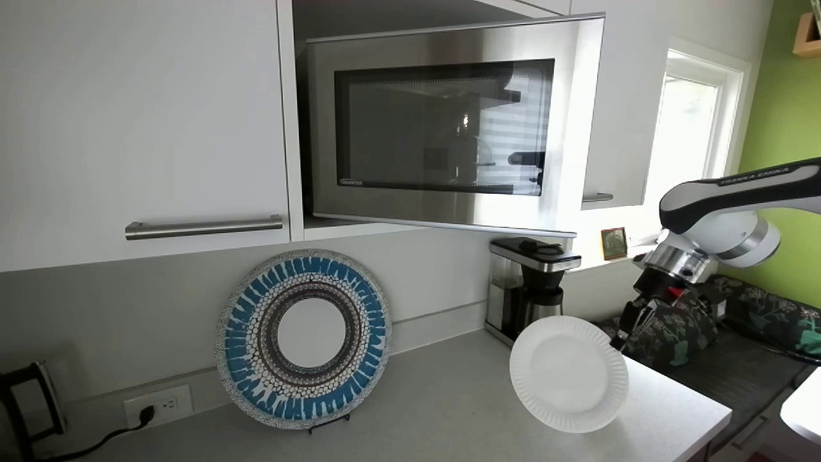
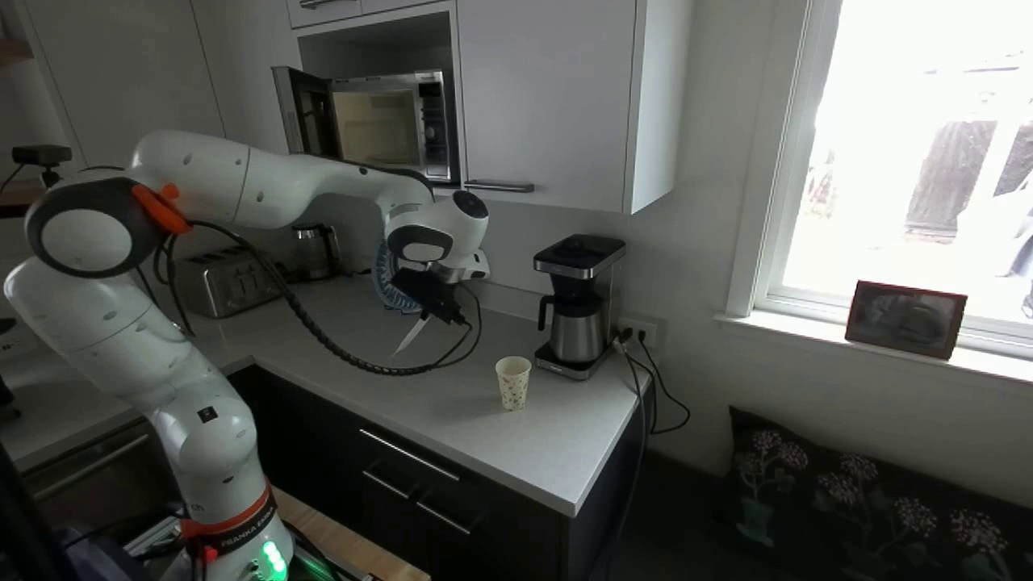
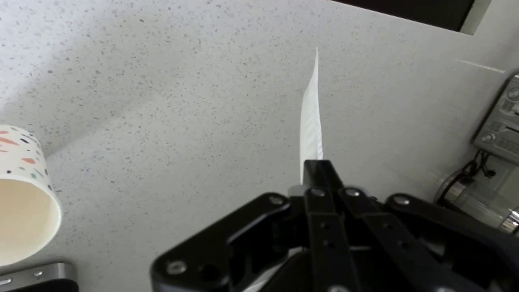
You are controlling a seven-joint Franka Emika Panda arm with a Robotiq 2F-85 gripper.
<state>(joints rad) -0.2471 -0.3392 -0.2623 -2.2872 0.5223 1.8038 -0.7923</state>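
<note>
White paper plate (image 1: 569, 373) at lower right of the frame in an exterior view, face-on there, edge-on and tilted near mid-frame from the opposite camera angle; the hand (image 1: 617, 343) has it pinched by the fluted rim, at the plate's upper right as seen face-on, fingers clamped with the thin edge between them; the rest of the disc juts out unsupported over the bench (image 1: 442, 398), seemingly clear of it, though the gap is hard to judge; in the wrist view it is a narrow white sliver just above the hand. Handling, by judgement: next to no weight; crimps should stiffen the rim, while the flat middle probably flexes; dry paper, so slipping worries me less than a slow pivot about that single pinch; it would not shatter, but a hard squeeze or a bump along the free edge could crease it (a kink there would cost most of its stiffness); the rim is the sensible hold, better with a bite past the flutes onto the flat. Nearby: a patterned paper cup (image 2: 513, 383), upright, below centre of the frame, apart from the plate; coffee maker (image 2: 575, 335) just beside the cup; microwave door (image 1: 442, 128) ajar across upper centre.
</note>
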